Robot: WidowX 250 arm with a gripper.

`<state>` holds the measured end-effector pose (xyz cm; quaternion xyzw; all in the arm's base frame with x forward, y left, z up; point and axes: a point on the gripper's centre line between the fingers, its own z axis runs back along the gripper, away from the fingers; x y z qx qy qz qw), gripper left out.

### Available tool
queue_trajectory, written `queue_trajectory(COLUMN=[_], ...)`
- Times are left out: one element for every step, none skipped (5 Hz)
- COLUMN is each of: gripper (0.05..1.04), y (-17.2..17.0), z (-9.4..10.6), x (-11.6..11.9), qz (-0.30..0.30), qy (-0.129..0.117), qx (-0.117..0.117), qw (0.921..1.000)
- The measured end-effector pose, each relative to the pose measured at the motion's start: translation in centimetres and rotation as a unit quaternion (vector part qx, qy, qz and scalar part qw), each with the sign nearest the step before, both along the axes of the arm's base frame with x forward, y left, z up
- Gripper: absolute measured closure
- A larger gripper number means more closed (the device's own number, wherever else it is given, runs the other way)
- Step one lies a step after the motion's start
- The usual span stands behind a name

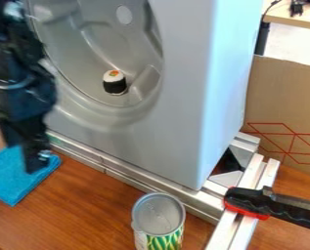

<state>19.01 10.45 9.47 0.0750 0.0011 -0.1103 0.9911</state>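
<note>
The gripper (pixel 36 163) is located at 8 o'clock in the camera view, directly against or just above the cloth (pixel 12 181); contact cannot be confirmed. Whether the gripper is wide, narrow or closed on fabric cannot be told. The cloth lies folded on the wooden table (pixel 85 210), also at 8 o'clock. Handling, as judged: light, soft, limp, not fragile, with low slip risk; take hold at a raised fold or at the edge, since a flat grasp may skim the surface. The toy sushi (pixel 115 82) sits at 11 o'clock in the recess of the gray panel (pixel 183 97). The can (pixel 158 217) stands at 6 o'clock; its label carries a green and yellow pattern. The clamp (pixel 265 202) lies between 4 and 5 o'clock, across the metal rails (pixel 254 171).
</note>
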Motion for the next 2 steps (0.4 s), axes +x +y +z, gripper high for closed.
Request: queue_trajectory(gripper=[0.083,0.083], y=[1.41,1.16], z=[-0.95,-1.32], x=[-1.24,-1.56], qz=[0.014,-0.001], qy=[0.008,0.018], qx=[-0.048,-0.072], qw=[0.9987,0.9973])
